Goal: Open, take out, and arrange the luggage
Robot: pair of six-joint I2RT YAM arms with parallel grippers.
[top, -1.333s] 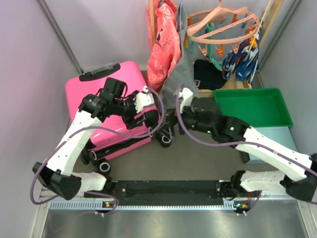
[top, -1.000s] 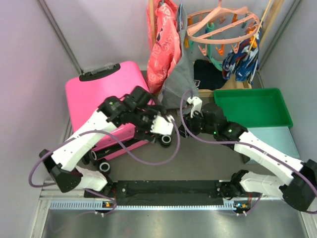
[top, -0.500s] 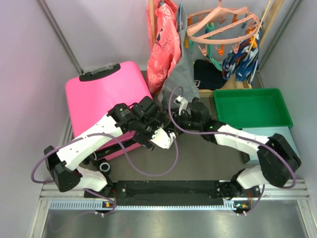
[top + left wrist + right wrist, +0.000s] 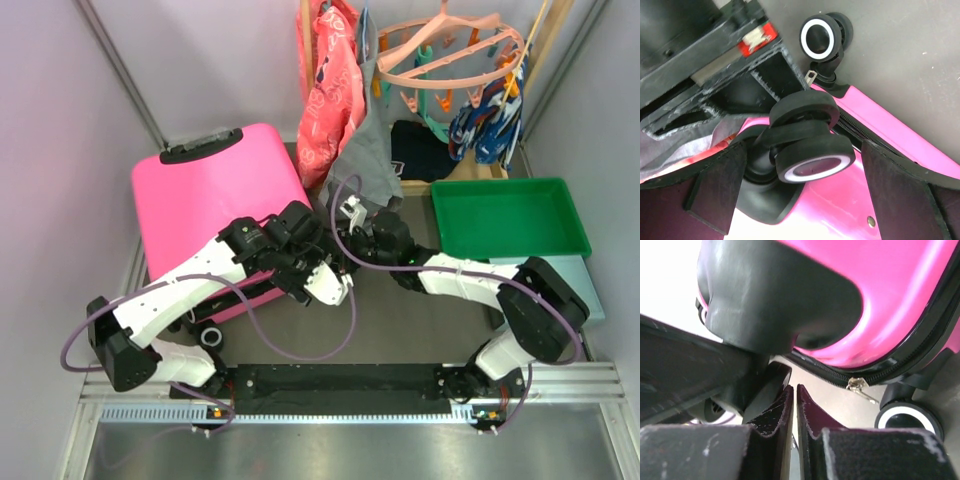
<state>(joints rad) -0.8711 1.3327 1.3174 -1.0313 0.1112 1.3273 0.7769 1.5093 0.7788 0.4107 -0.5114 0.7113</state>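
The hot-pink luggage (image 4: 205,190) lies closed at the back left, its handle toward the far wall and its wheels toward the near right. My left gripper (image 4: 807,195) is open, with one black wheel (image 4: 812,150) between its wide-set fingers (image 4: 715,185) but untouched. My right gripper (image 4: 795,390) is shut, nothing showing between its pads, just below the luggage's black corner cap (image 4: 780,305). The silver zipper pull (image 4: 860,387) hangs free to the right of its tips. From above, both grippers meet at the luggage's near right corner (image 4: 325,260).
A green tray (image 4: 505,215) sits at the right with a pale teal box (image 4: 565,270) in front of it. Hung clothes (image 4: 330,90) and a peg hanger (image 4: 450,50) crowd the back. A grey garment (image 4: 365,165) drapes down right behind the grippers.
My right gripper has slid left to the luggage's wheel corner and closed. My left gripper came off the lid, down to the wheels, and stayed open.
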